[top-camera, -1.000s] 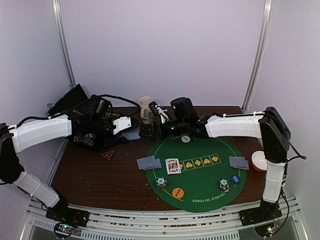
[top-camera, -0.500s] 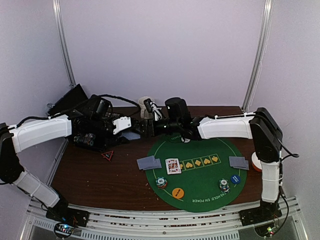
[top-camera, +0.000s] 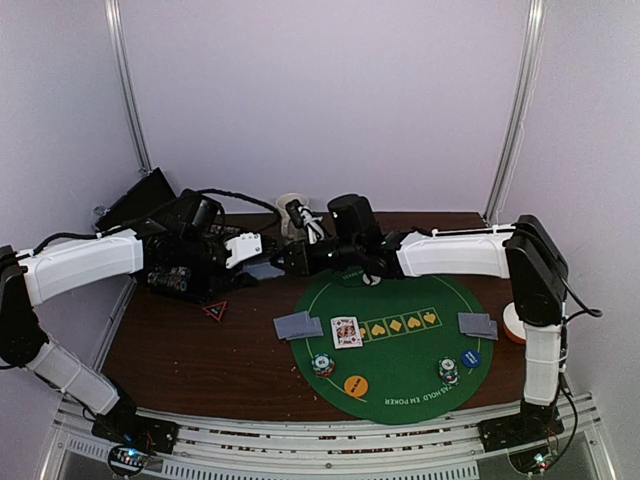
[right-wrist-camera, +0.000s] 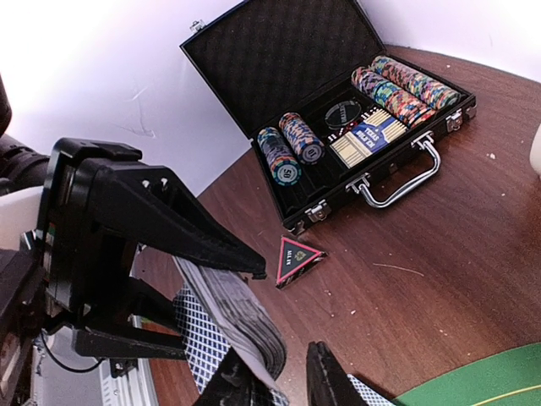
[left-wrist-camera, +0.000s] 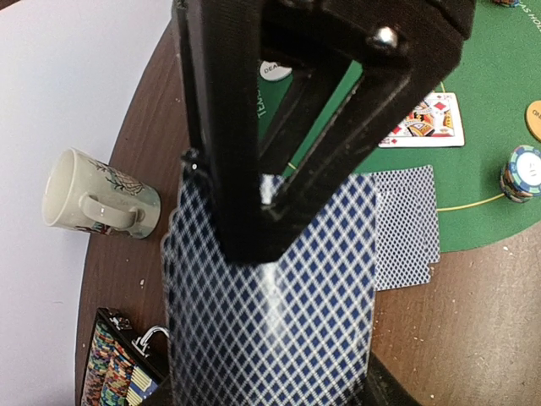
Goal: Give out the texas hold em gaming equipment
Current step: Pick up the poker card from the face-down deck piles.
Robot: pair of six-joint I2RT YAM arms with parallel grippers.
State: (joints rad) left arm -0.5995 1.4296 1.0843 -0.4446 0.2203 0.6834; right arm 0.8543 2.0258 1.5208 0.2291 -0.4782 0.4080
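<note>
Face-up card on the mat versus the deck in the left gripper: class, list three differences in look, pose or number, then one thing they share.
The face-up card shows a picture face; the deck shows a blue diamond-patterned back. The card lies flat on the green mat; the deck is held aloft in the left gripper. The card is single; the deck is a thick stack. Both are rectangular playing cards.

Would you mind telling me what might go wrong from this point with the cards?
1. The right gripper seems to straddle the deck's thick edge, so it may pull off several cards instead of one.
2. The left gripper pinches the deck at one spot and the cards look splayed, so some may slip out.
3. The mug sits close behind the right wrist, where a swing could knock it.
</note>
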